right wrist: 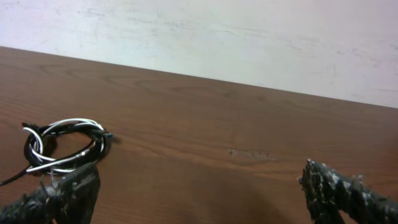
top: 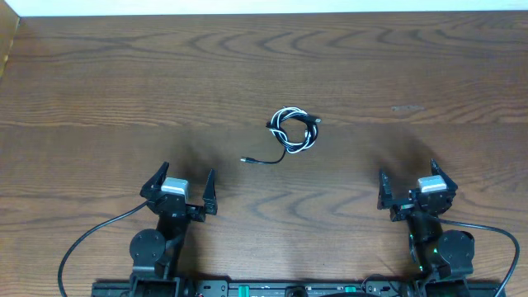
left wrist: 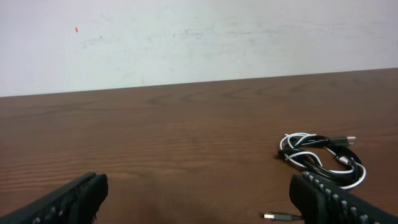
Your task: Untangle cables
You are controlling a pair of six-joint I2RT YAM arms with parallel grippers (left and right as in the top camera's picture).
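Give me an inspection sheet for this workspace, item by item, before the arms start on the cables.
Surface: dark wood table, bare apart from the bundle.
Job's things: white and black cables coiled together in one bundle mid-table; a black tail runs out to a plug on the left arm's side.
Clutter: nothing seen.
Grippers: left gripper and right gripper both open, empty, well short of the bundle.
Cables: thick black cords loop out from each arm base, clear of the bundle.
Surroundings: pale wall behind the table's far edge.
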